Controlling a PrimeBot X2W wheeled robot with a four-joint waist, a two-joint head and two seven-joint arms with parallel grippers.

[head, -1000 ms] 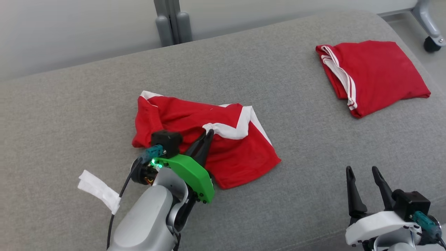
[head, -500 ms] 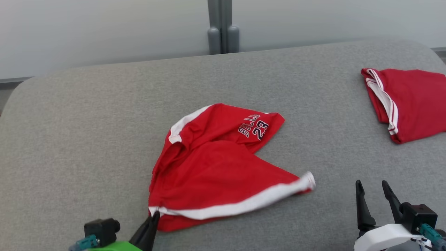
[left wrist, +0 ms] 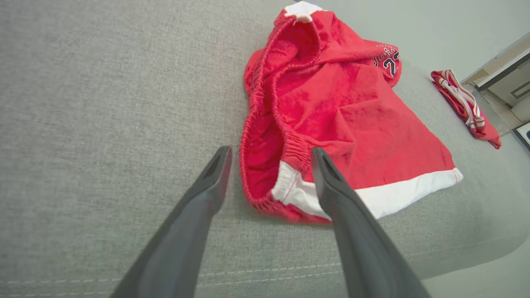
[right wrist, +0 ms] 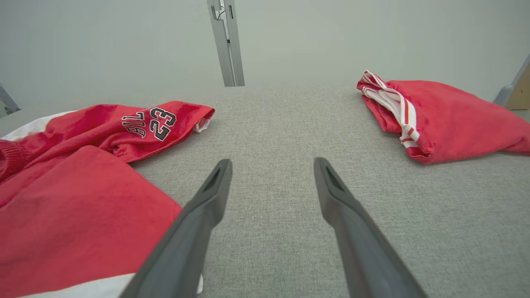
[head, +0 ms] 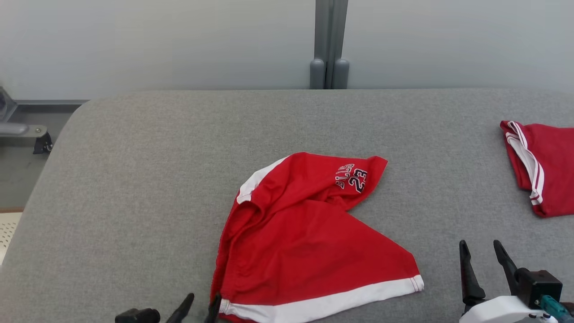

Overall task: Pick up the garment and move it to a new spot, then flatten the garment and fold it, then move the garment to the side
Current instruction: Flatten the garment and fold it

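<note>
1. The crumpled red shorts with white hem bands and a "23" print (head: 309, 233) lie in the middle of the grey fabric-covered worktop (head: 134, 179). Their lower hem is close to the near edge, and one leg is twisted back over the other.
2. The left gripper (left wrist: 270, 159) is spread wide and holds nothing. In the left wrist view its fingers sit either side of the elastic waistband corner; I cannot tell whether they touch the cloth.
3. The right gripper (head: 479, 246) is also wide apart and empty, over bare worktop just beside the shorts' hem corner.
4. A second, folded red garment with white stripes (head: 547, 170) lies well apart at the right.
5. Flattening looks like the step in hand. Risks from here:
   - Closing on the bunched waistband could take both layers at once, so the shorts would lift as a lump instead of opening.
   - A pull toward the robot could drag the hem over the near edge.
   - The twisted leg may stay trapped unless the right gripper takes the far corner.
</note>
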